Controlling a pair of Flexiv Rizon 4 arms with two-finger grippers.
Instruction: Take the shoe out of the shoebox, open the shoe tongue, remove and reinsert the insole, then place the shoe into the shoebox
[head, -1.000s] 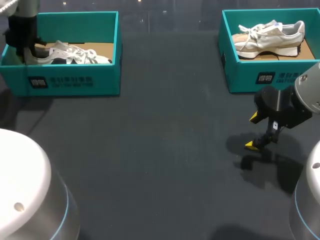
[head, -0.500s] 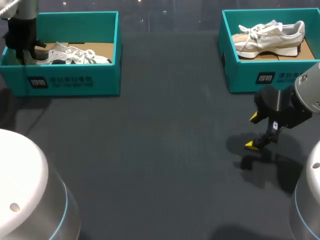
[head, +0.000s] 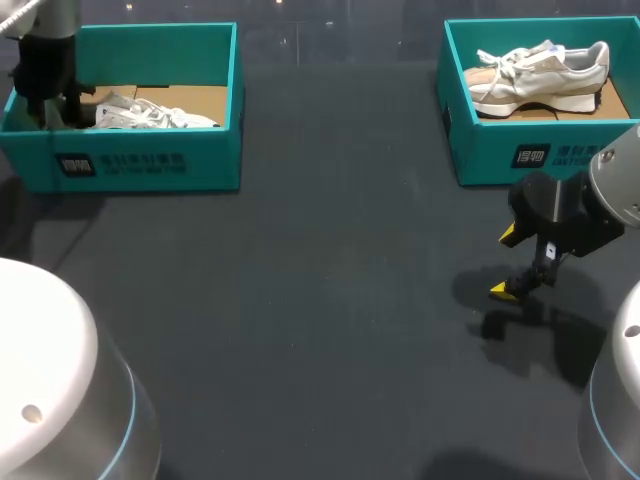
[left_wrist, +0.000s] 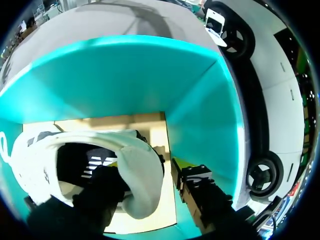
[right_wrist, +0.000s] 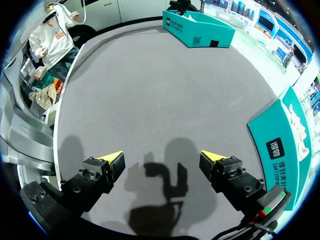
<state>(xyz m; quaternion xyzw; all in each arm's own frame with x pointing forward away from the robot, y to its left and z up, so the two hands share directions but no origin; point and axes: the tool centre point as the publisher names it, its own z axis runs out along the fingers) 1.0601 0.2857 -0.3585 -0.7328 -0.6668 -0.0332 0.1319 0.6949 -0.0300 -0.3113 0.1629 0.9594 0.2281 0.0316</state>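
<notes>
The teal cardboard shoebox (head: 200, 160) at the left has white print on its front and a plain brown floor. The white sneaker (head: 150, 115) in it has a black lining. The second teal shoebox (head: 480, 155) holds a beige-and-white sneaker (head: 540, 72). The felt-like table surface (head: 330, 300) is dark grey. The right gripper (head: 505, 262) is black with yellow tips.

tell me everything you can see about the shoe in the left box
The shoe is a white sneaker with white laces, a thick padded heel collar and a dark inside. It lies on the brown cardboard floor of the teal shoebox, with its heel toward the box's left end. The left gripper is letting go of the heel, with one finger inside the opening and the other outside the collar. The sole is mostly hidden.
</notes>
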